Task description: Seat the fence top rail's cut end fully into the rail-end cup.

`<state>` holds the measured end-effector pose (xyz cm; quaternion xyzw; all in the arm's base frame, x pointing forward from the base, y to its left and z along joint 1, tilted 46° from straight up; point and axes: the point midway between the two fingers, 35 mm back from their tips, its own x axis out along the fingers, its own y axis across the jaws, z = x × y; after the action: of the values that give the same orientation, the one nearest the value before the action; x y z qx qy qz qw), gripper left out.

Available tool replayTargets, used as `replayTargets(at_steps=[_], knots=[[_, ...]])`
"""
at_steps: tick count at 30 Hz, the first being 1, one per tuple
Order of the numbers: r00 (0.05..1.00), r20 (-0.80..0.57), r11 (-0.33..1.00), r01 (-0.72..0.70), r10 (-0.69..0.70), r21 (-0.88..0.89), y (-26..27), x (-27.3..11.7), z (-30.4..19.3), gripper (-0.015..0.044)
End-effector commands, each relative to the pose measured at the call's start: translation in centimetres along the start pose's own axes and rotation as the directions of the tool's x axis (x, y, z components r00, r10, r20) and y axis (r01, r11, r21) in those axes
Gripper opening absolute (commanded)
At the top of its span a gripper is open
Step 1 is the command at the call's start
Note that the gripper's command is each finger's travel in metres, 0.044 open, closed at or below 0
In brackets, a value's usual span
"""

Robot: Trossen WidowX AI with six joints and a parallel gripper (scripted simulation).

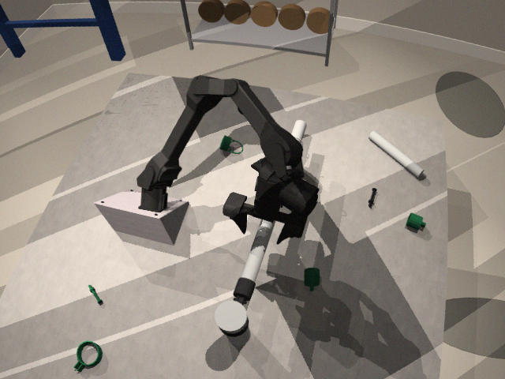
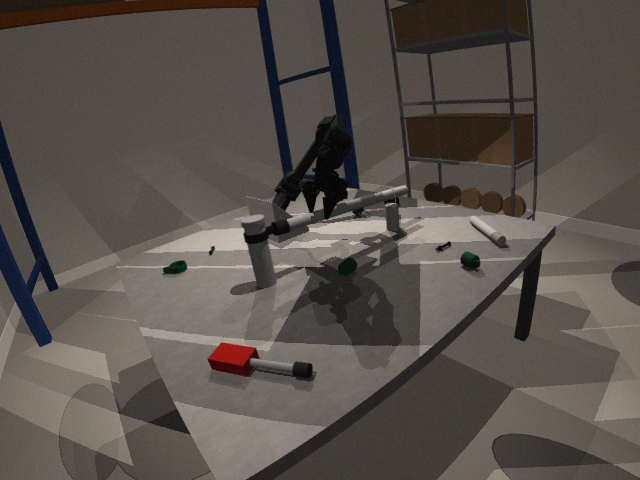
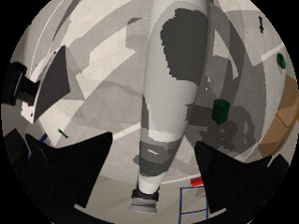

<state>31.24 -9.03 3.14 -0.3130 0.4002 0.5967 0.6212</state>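
The white rail (image 1: 253, 260) (image 2: 299, 224) (image 3: 170, 103) runs slanted from the small post (image 2: 392, 217) to the big post (image 1: 231, 316) (image 2: 262, 263). Its near end is inside the black rail-end cup (image 1: 245, 288) (image 2: 280, 227); the depth inside is hidden. The cup hangs on the black brace band (image 2: 255, 237), high on the post just below the pale post cap (image 2: 253, 221). The rail's far part passes over the small post at the loop cap (image 2: 392, 202). My gripper (image 1: 261, 238) (image 2: 319, 213) (image 3: 155, 142) is open over the rail, with visible gaps on both sides in the wrist view.
A green cap (image 1: 312, 277) (image 2: 347, 266) (image 3: 220, 111) lies beside the rail. Another green cap (image 1: 415, 221) (image 2: 469, 259), a black bolt (image 1: 372, 197) and a loose white tube (image 1: 395, 152) lie right. A green ring (image 1: 77, 354) lies front left. A red block (image 2: 232, 358) lies beyond the big post.
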Motion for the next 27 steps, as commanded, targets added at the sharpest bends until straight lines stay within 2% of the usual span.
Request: replayTargets(at_steps=[1,6,13,27], knots=[[1.0,-0.007,1.0,0.018,-0.018,-0.004,-0.1,-2.2,1.2,0.044],[1.0,-0.008,1.0,0.017,-0.017,-0.009,-0.1,-1.9,0.9,0.044],[1.0,-0.008,1.0,0.016,-0.016,-0.009,0.4,-6.4,1.1,0.044],[1.0,-0.008,1.0,0.016,-0.016,-0.009,0.4,-6.6,1.1,0.044]])
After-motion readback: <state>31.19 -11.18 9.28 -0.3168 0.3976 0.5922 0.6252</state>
